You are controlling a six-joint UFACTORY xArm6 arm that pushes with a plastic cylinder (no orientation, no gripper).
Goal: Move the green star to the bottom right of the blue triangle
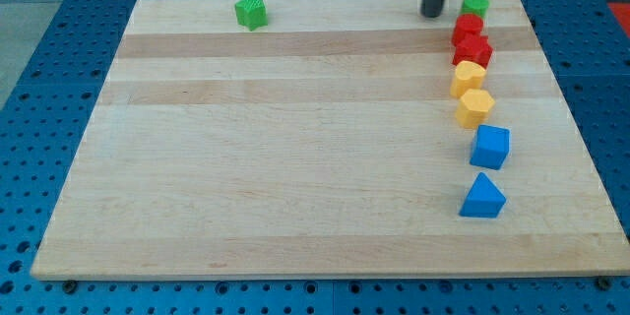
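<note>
Probably a robotics lab: a wooden board [295,157] lies on a blue perforated bench [59,59].

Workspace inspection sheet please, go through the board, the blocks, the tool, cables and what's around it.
Surface: pale wooden board, flat.
Job's things: green star block near the view's top left; blue triangle block at lower right, far apart.
Clutter: column on the view's right, from top: green round block, two red blocks, two yellow blocks, blue cube.
Tool: my tip at the top edge, left of the green round block, touching nothing.
Cables: nothing seen.
Surroundings: blue perforated table.
</note>
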